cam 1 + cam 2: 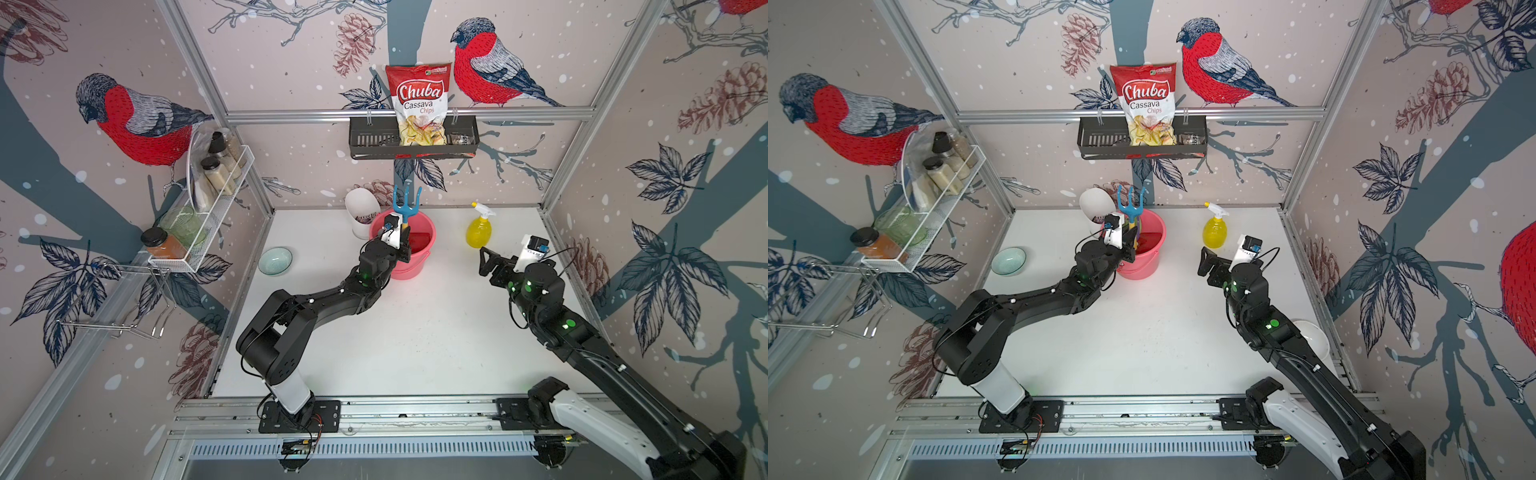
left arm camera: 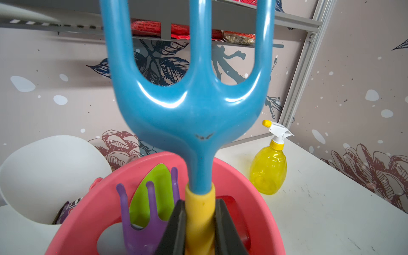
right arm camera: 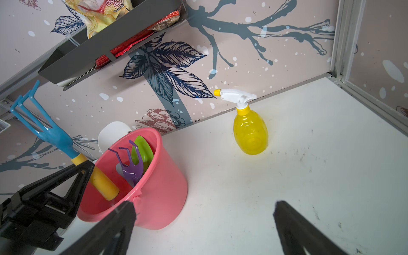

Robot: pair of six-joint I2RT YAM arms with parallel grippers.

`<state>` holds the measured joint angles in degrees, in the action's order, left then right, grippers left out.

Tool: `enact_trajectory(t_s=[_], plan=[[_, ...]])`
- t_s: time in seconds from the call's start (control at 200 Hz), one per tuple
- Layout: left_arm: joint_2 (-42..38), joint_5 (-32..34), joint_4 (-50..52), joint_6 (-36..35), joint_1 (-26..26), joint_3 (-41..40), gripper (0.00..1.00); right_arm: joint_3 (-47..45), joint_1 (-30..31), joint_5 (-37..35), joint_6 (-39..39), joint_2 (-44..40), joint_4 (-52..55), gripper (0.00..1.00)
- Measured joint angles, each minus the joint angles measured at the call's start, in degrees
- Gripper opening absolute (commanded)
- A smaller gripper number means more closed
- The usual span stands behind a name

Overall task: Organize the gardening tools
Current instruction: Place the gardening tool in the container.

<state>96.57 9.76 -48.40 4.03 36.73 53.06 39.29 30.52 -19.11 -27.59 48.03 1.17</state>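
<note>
My left gripper (image 2: 199, 212) is shut on the yellow handle of the blue fork (image 2: 194, 110). It holds the fork upright, prongs up, over the pink bucket (image 2: 254, 198). A purple rake (image 2: 141, 234), a green spade (image 2: 154, 192) and a red shovel (image 2: 231, 207) stand inside the bucket. In both top views the fork (image 1: 407, 203) (image 1: 1131, 203) rises above the bucket (image 1: 419, 266) at the back middle. The yellow spray bottle (image 1: 478, 228) (image 3: 250, 132) stands on the table to the bucket's right. My right gripper (image 1: 486, 259) (image 3: 203, 207) hangs open and empty just in front of the bottle.
A white cup (image 1: 361, 208) stands behind the bucket, and a teal bowl (image 1: 275, 260) lies at the left. A white bowl (image 1: 1310, 338) sits by the right wall. A black shelf (image 1: 413, 137) with a chips bag and a white wire rack (image 1: 216, 183) hang on the walls.
</note>
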Motion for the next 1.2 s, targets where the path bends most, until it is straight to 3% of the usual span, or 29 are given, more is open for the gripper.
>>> enact_trajectory(t_s=[0.185,0.46,0.7,0.96,1.196], plan=[[1.84,-0.50,-0.61,-1.03,-0.13,0.04,0.00,-0.17,0.00,0.26,-0.85,0.00,-0.26,1.00],[2.29,-0.59,-2.19,-0.90,-0.15,-0.33,0.65,-0.35,0.00,0.66,-1.03,-0.31,-0.24,1.00],[-1.18,-0.66,-3.41,-0.98,-0.17,-2.03,0.91,-0.63,0.00,0.90,-0.98,-0.35,-0.20,1.00],[-12.55,-0.22,0.00,-1.05,-0.17,-8.31,0.97,-1.42,-0.98,-0.22,2.03,-1.11,0.13,1.00],[-26.18,6.47,5.92,-1.05,-0.20,-19.12,0.96,-4.57,-5.07,-0.04,5.38,-3.61,-0.35,1.00]])
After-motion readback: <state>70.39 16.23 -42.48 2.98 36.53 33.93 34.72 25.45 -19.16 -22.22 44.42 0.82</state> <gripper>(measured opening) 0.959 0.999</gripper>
